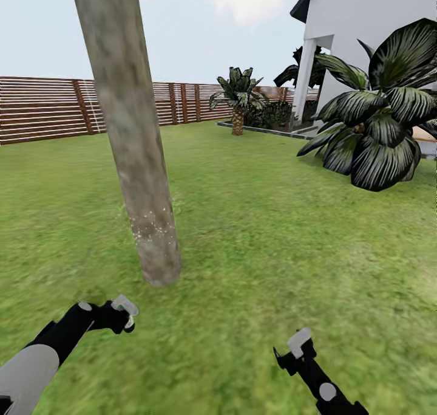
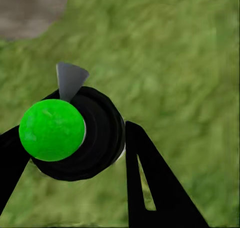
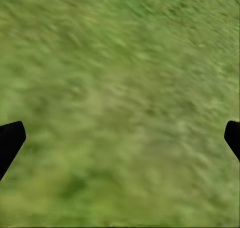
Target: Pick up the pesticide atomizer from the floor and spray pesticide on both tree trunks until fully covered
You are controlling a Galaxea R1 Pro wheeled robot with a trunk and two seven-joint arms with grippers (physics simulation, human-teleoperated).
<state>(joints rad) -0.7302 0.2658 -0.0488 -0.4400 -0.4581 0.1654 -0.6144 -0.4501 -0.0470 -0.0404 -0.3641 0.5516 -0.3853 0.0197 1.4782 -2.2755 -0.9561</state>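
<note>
A thick grey-tan tree trunk (image 1: pixel 130 135) rises from the grass floor (image 1: pixel 273 233) of the garden, just ahead and left of centre. Fine white specks of pesticide (image 1: pixel 149 226) dot its lower part. My left gripper (image 1: pixel 121 315) hangs low in front of the trunk, a little to its left. In the left wrist view this gripper (image 2: pixel 75 135) is shut on the pesticide atomizer (image 2: pixel 95 138), a black round body with a bright green cap (image 2: pixel 52 130) and a grey cone nozzle (image 2: pixel 70 80). The trunk's base (image 2: pixel 27 10) shows beyond it. My right gripper (image 1: pixel 294 348) (image 3: pixel 120 138) is open over bare grass.
A brown slat fence (image 1: pixel 48 108) closes the lawn at the back. A short palm (image 1: pixel 238 99) stands by a white house (image 1: pixel 376 32) at the back right. A large dark-leaved plant (image 1: pixel 379 117) fills the right side. Open grass lies between it and the trunk.
</note>
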